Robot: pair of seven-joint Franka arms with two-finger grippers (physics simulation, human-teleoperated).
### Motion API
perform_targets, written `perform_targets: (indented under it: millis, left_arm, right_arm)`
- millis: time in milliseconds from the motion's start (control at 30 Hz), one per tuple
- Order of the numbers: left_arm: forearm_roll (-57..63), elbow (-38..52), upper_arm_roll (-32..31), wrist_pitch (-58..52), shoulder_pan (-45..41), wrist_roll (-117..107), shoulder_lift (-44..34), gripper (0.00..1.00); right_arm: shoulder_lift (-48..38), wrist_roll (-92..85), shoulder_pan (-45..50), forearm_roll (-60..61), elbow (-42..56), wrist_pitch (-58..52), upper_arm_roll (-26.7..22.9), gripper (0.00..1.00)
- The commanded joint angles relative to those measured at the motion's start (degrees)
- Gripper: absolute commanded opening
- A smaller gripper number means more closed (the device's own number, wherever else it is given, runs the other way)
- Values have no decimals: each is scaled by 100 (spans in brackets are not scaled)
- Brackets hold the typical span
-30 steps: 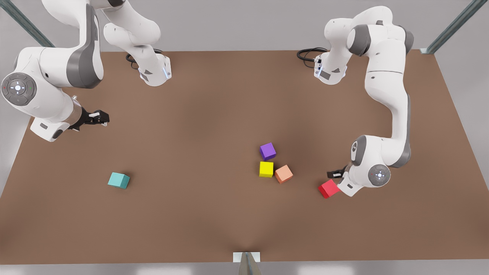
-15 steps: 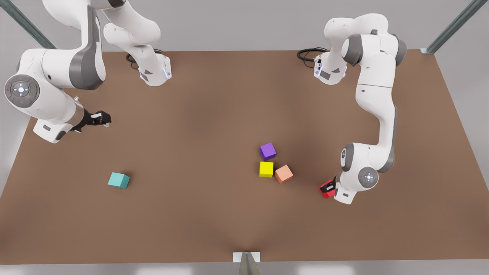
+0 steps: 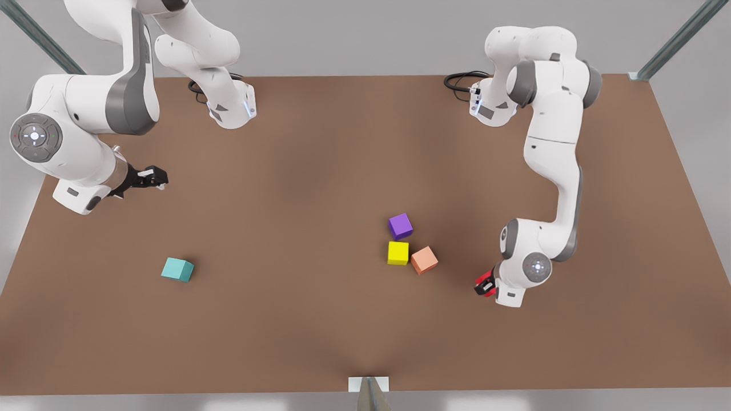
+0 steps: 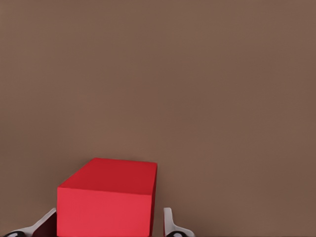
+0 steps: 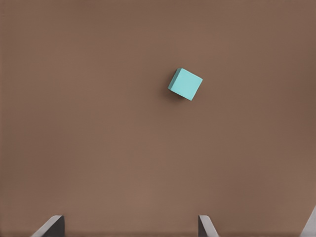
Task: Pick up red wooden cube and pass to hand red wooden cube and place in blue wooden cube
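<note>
The red wooden cube [image 3: 486, 279] rests on the brown table at the front view's right. My left gripper [image 3: 483, 284] is lowered over it, and the arm's wrist covers most of the cube there. In the left wrist view the red wooden cube [image 4: 106, 202] sits between the open fingers [image 4: 168, 222], with a thin gap on one side. The blue wooden cube [image 3: 177, 269], teal in colour, lies at the front view's left. My right gripper [image 3: 153, 178], the hand, hovers open behind it and waits. The right wrist view looks down on the blue wooden cube [image 5: 185, 84].
A purple cube [image 3: 400, 226], a yellow cube [image 3: 398, 253] and a salmon-orange cube [image 3: 424, 260] cluster mid-table, to the left of the red cube in the front view. Both arm bases stand at the table's far edge.
The left arm has swung in and come down over the red cube, so its fingers now straddle it. The right gripper has drifted slightly.
</note>
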Motion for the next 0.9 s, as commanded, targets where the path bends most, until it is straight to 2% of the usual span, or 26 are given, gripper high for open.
perform_targets:
  millis: [0,67,100,133,167,267,367,400,433,500,533,567,600,633,667,733,800,867]
  left_arm:
    - [161,3,1,257,3,-755,32,100]
    - [152,-6,1,257,3,-755,49,100]
    - [135,3,1,266,3,-764,49,88]
    - [126,3,1,257,3,-764,49,61]
    - [126,3,1,257,3,-799,49,51]
    - [38,134,-61,187,56,-957,85,52]
    - [-778,1538,-342,-2121,100,-992,49,54]
    - [-1357,1970,-482,-2668,118,-975,49,54]
    - [-2378,2332,-886,-3012,144,-1036,49,54]
    - [-3117,2446,-2028,-3012,162,-1282,5,54]
    - [-3126,2499,-2512,-2530,127,-1247,49,54]
    - [-3126,2499,-2847,-1888,4,-967,295,54]
    - [-3405,2525,-3013,-1704,-6,-336,541,54]
    - [-4098,2552,-3014,-1571,30,331,743,54]
    - [-4944,2552,-3023,-1229,65,1643,955,55]
    - [-5595,2569,-3032,-957,65,2847,1139,54]
    - [-5622,2569,-3032,-920,74,3137,1166,54]
    - [-5622,2569,-3040,-771,56,3507,1174,54]
  right_arm:
    - [-1,-32,-2,4,-9,-14,-1,100]
    - [-1,-32,6,4,-9,-14,8,100]
    - [26,-32,6,4,0,-14,8,100]
    - [26,-32,6,4,0,-14,8,100]
    - [26,-32,6,4,0,-23,8,100]
    - [35,-32,6,13,0,-23,8,100]
    - [69,-41,33,48,0,-23,8,100]
    - [183,-678,-28,353,-18,-23,-1,100]
    - [702,-2421,-310,1189,53,-67,-63,100]
    - [1651,-3239,-372,2858,422,-655,-36,100]
    - [2266,-4135,-450,4062,422,-700,-45,100]
    - [3101,-5322,-512,5460,439,-1007,-28,100]
    - [3470,-6093,-486,6023,666,-1078,138,100]
    - [3681,-6814,-442,6042,1053,-990,306,100]
    - [3910,-7809,-275,6262,1327,-463,412,100]
    - [3937,-9416,-91,6411,1397,187,430,100]
    - [4024,-11358,-38,6701,1389,697,430,100]
    - [4297,-12363,-29,7158,1432,1181,421,100]
